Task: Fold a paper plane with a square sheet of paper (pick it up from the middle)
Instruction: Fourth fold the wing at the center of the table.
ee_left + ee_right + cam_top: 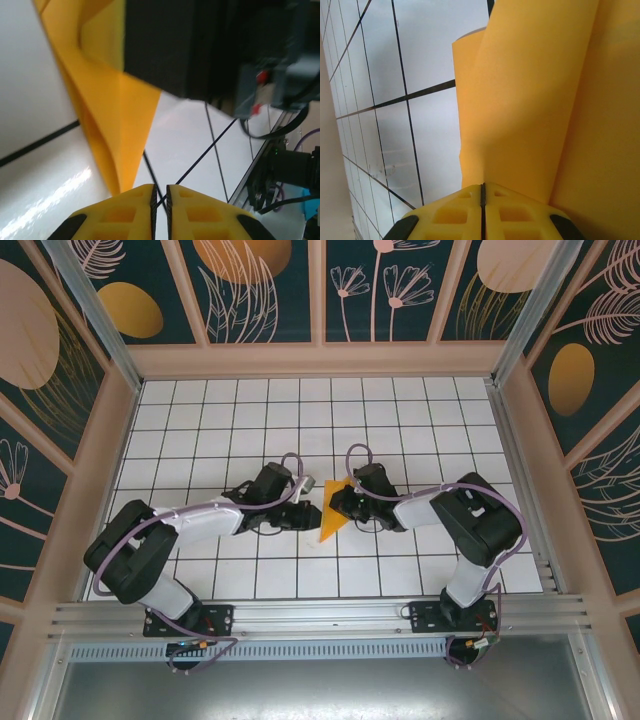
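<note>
Left gripper [160, 186]: jaws a narrow slit apart, nothing between them, paper [115, 115] tip just beside. Right gripper [483, 184]: pinched tight on the folded paper's edge (paper sits mid-table [400, 420], between both grippers).

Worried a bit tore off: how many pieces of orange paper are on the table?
1: the folded orange paper lies in the middle of the table. Part of it is covered from above, so a small scrap could be hidden.

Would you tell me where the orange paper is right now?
In the top view, the orange paper is mid-table, between the left gripper and the right gripper.
</note>
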You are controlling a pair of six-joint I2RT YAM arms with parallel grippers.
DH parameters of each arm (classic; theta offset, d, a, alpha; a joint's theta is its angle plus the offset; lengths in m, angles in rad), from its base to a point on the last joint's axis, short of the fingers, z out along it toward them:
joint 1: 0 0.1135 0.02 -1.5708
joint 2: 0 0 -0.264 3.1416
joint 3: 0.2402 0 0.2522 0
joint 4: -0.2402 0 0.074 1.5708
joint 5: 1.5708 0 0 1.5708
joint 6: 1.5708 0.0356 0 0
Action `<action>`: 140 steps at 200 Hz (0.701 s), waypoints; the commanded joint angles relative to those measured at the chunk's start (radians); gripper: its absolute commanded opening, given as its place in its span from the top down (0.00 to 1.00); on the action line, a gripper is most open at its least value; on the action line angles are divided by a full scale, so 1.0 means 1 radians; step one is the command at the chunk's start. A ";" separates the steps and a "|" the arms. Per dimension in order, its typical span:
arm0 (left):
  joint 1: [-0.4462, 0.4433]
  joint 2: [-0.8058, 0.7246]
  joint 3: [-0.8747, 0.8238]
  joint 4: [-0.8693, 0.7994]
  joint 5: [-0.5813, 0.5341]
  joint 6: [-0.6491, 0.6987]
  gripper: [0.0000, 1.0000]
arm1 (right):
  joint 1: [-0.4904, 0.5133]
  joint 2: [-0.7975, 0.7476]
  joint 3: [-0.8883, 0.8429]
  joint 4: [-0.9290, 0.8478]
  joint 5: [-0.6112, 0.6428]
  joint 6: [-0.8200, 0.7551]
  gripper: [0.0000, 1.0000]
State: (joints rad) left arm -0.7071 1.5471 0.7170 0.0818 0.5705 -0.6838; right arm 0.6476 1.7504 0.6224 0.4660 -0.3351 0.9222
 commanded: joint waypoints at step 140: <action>-0.002 0.275 0.022 0.133 0.069 -0.029 0.84 | 0.004 0.090 -0.030 -0.148 0.093 -0.031 0.90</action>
State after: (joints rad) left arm -0.7071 1.7996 0.7673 0.2417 0.6449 -0.7307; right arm 0.6479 1.7535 0.6224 0.4706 -0.3344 0.9222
